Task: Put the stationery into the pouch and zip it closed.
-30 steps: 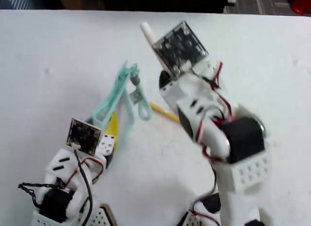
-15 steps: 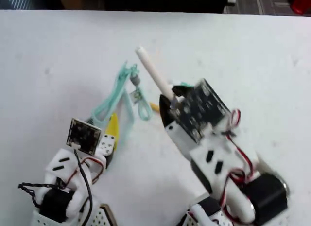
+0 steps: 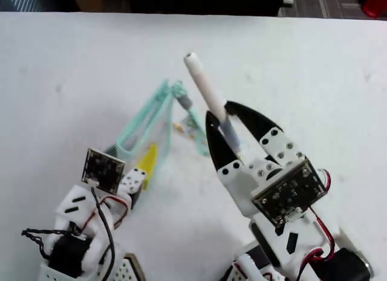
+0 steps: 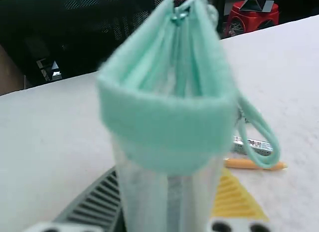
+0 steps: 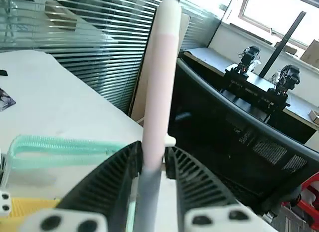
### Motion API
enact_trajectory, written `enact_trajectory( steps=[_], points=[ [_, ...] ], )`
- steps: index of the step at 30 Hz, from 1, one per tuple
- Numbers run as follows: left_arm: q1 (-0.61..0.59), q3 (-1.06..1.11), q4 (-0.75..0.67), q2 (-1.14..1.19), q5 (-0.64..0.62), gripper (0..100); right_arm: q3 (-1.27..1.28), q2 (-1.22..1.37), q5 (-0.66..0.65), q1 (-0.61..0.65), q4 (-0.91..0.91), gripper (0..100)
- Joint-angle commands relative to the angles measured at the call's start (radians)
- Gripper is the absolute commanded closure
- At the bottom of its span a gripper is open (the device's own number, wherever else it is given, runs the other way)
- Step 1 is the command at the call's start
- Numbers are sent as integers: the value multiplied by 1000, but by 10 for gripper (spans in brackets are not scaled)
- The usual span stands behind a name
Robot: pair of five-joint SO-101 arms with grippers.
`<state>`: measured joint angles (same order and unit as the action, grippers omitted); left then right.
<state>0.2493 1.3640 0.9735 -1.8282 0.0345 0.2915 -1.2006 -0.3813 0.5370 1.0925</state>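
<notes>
1. Right tool (image 3: 219, 112): jaws a little apart, clamped on the long white pen with a grey lower section (image 3: 205, 87). The pen points up and toward the far left, rising well past the fingertips. In the right wrist view it runs straight up between the black jaws (image 5: 153, 151).
2. Left tool (image 3: 142, 172): at the near left of the white surface (image 3: 72, 63), closed on the clear plastic pouch with mint-green edging (image 3: 145, 121). The pouch stands on edge between the grey and yellow fingers (image 4: 234, 192).
3. The pouch is just left of the pen; I cannot tell whether they touch.
4. The pouch's mint-green loop strap (image 4: 259, 137) hangs on its right side.
5. An orange pencil (image 4: 254, 164) lies flat on the surface, just beside the loop.
</notes>
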Motion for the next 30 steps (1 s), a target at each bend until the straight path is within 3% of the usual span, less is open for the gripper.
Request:
enact_trajectory(
  steps=[1, 6, 10, 15, 24, 30],
  points=[
    [13, -5, -5, -1, 2, 810, -8, -5, 89, 5, -111, 982],
    [30, -5, -5, -1, 5, 809, -9, -7, 221, 16, -254, 982],
    [74, 12, -5, -1, 9, 810, 0, 1, 308, 130, -298, 982],
    [71, 23, -11, -1, 11, 811, -14, 114, 245, 300, -312, 982],
    [65, 20, -14, -1, 11, 811, -12, 271, 227, 363, -398, 982],
    [41, 20, -20, -1, 9, 810, 64, 317, 229, 302, -467, 982]
  ],
)
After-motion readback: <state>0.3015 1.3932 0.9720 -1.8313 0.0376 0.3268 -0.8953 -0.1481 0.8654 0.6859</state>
